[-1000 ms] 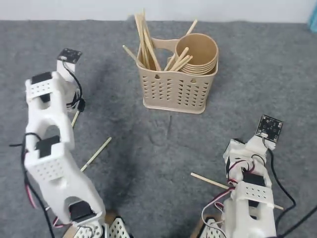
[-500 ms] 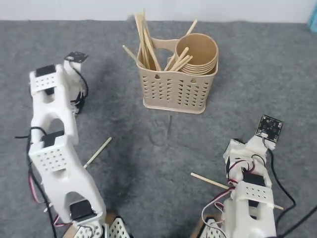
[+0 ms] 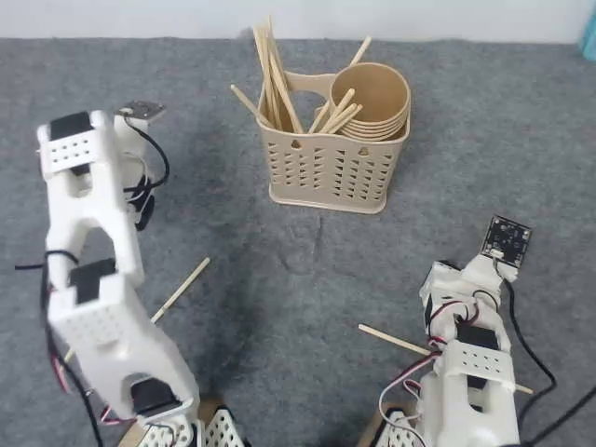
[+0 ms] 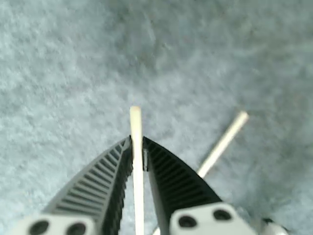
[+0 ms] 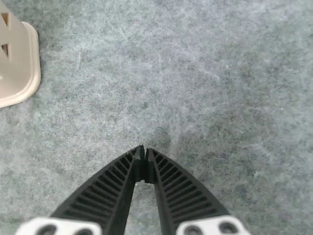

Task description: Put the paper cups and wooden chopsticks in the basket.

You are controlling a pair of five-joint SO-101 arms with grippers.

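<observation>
1. My left tool [image 4: 137, 143] is pinched almost shut on one wooden chopstick [image 4: 135, 120], whose tip pokes just past the jaw tips. My right tool [image 5: 143, 149] is closed on nothing, over bare bench [image 5: 220, 73].
2. The basket [image 3: 326, 168], with paper cups [image 3: 372, 93] stacked inside, sits well apart from my left tool, ahead and to its right.
3. Risk: the pinch is narrow, so the stick could pivot or slip. Its length could also snag the basket rim or the sticks standing there.
4. A loose chopstick [image 4: 222, 143] lies below, just beside my left tool. A second chopstick [image 3: 396, 340] is partly covered by my right arm.
5. The held stick's rear end is cut off, so I cannot tell how much trails behind.
</observation>
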